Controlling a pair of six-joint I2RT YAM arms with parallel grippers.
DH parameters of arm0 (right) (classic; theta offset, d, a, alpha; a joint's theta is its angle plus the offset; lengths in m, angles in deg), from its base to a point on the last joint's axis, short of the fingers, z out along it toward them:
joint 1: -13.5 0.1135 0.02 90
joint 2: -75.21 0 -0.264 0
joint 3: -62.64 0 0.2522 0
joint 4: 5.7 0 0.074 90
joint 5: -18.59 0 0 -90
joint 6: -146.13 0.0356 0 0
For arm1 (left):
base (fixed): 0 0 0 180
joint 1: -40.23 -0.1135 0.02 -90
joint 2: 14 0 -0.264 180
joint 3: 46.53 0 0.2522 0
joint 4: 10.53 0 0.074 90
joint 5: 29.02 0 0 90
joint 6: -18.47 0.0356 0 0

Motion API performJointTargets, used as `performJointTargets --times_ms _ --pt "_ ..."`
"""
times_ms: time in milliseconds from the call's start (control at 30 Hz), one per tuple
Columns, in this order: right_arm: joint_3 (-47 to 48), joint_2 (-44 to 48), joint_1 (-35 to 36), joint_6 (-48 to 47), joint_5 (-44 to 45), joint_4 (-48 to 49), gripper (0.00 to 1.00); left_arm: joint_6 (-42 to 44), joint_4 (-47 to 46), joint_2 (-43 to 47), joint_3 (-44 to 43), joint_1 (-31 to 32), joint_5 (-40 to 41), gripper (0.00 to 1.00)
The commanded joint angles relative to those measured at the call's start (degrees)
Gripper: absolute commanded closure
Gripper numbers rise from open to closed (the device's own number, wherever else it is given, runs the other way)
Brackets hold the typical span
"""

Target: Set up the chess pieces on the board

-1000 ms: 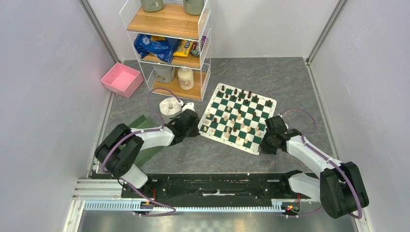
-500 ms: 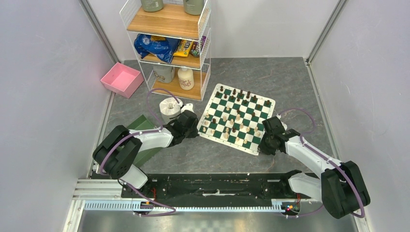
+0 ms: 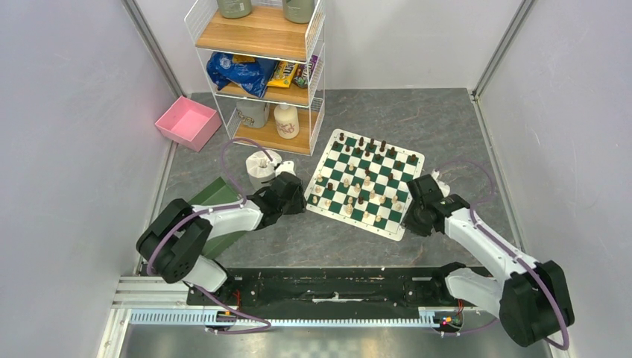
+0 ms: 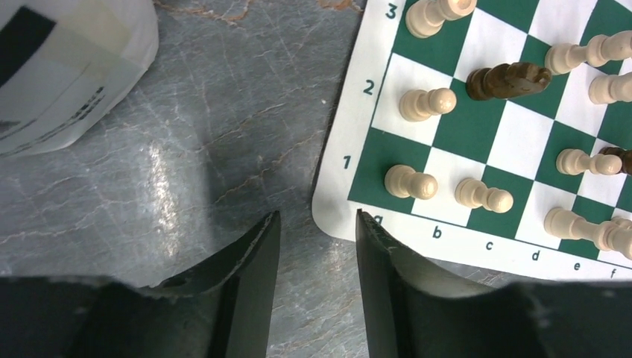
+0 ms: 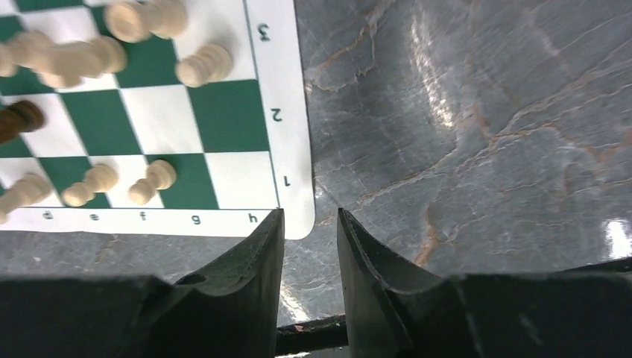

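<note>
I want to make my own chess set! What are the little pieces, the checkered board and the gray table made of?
Cream pieces: smooth and faintly shiny, probably plastic or varnished wood; I can't tell which. Dark brown piece: same look. Board: a thin flat mat with a rounded corner and printed letters, likely vinyl. Table: gray with veins and glare, so polished stone or a stone-look sheet.

A: How many of each?
B: One board (image 4: 339,149), one pink bin (image 3: 188,121), one green bin (image 3: 212,194), one toilet roll (image 3: 260,165).
A: And chess pieces (image 4: 411,181)?
B: Too small to count surely; perhaps thirty, cream and dark.
</note>
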Motion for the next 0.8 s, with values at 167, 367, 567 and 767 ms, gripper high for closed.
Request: performJointTargets --times_ms 167,367,567,767 --pt "9.1 10.4 0.2 -3.0 5.6 -5.4 0.52 0.8 7.7 10.2 1.5 -0.1 2.0 0.33" --pt "17.0 8.9 0.1 -6.8 4.7 -5.2 0.46 3.7 14.9 21.7 -4.7 -0.1 4.2 0.21" --pt "28.0 0.1 0.1 -13.0 4.4 -3.9 0.43 8.5 18.0 21.5 -19.7 -0.1 7.9 0.11" --pt "39.7 -11.3 -0.1 -18.6 6.1 -3.2 0.42 8.8 17.4 15.3 -32.8 -0.2 11.3 0.09"
